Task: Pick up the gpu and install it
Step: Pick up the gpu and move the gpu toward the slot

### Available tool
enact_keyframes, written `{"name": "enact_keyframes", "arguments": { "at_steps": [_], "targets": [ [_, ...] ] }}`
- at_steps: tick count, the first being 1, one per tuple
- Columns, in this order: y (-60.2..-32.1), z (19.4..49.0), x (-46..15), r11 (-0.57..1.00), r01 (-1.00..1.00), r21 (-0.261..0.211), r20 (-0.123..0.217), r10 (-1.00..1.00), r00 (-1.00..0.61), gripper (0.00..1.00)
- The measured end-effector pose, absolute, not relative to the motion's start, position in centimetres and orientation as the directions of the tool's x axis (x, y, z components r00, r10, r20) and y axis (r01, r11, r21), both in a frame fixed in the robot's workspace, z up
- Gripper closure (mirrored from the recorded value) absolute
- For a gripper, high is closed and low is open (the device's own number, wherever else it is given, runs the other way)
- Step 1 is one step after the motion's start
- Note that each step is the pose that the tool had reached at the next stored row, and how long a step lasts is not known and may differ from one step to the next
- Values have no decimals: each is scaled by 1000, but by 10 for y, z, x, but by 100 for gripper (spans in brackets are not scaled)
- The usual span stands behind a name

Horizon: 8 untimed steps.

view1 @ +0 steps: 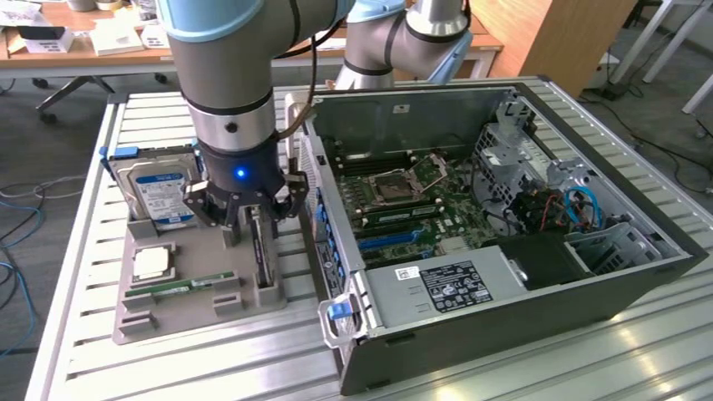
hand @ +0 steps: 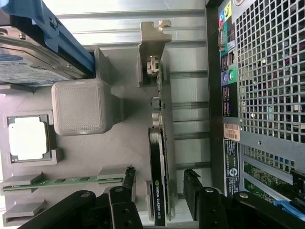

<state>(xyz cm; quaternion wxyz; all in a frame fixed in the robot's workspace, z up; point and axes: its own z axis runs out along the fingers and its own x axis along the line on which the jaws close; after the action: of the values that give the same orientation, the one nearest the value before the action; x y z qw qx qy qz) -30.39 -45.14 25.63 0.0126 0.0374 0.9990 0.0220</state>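
One gpu (hand: 158,157), "NVIDIA QUADRO" label

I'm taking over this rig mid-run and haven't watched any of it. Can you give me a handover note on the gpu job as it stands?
Gripper: open, low over the parts tray, one finger on each side of the gpu, not closed on it.
gpu: stands on edge in its slot of the tray, beside the open computer case.
Done: gripper is lined up astride the card.
Not yet done: grip, lift, seating the card on the motherboard.
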Motion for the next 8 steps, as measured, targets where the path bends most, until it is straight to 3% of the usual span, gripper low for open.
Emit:
{"name": "enact_keyframes", "arguments": {
  "at_steps": [8],
  "targets": [
    [-451, 247, -303, 996, 74, 45, -23, 75, -997, 47]
  ]
}}
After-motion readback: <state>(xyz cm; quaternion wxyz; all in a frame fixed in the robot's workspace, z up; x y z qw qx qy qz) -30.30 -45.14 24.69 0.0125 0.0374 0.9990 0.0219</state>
